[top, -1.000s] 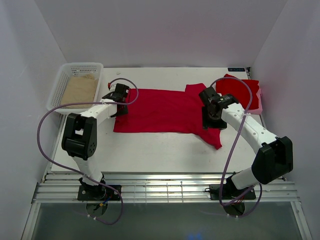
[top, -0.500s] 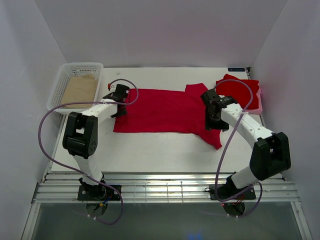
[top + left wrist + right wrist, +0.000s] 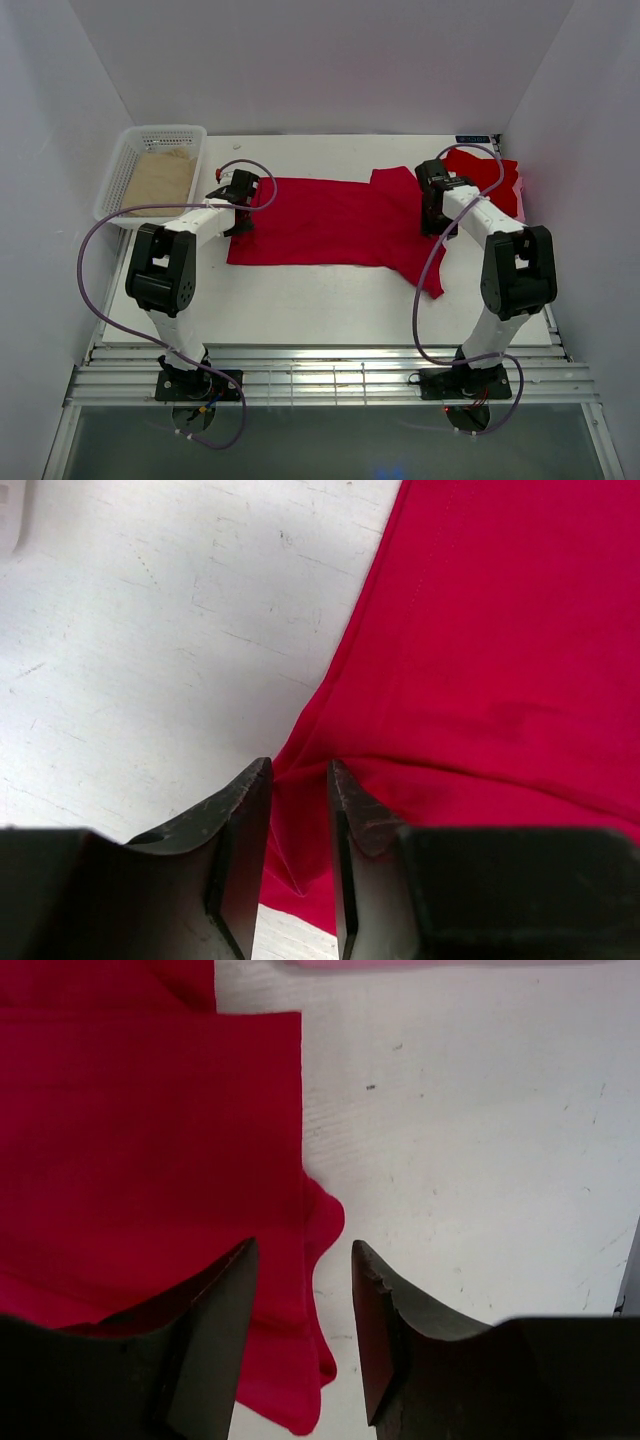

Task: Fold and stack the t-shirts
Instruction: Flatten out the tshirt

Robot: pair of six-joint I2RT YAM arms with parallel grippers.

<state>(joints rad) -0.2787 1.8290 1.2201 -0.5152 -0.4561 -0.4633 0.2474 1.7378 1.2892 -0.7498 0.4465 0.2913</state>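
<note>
Left gripper [image 3: 300,780] stands with jaws narrowly apart astride the t-shirt [image 3: 330,222] at its left edge; whether they pinch cloth cannot be told. Right gripper [image 3: 303,1260] is released, jaws apart over the opposite edge. Spread flat in the middle of the table [image 3: 300,300], that t-shirt runs lengthwise left to right, hem left, sleeves right. Left arm bends inward at the elbow; right arm bends inward too. Beyond the right gripper lies a folded t-shirt [image 3: 490,172]; a basket [image 3: 115,175] sits far left.

The left arm [image 3: 195,222] and right arm [image 3: 480,212] are showing white shells, black joints, purple cables [image 3: 79,268] trailing, and scuffed black jaws.
</note>
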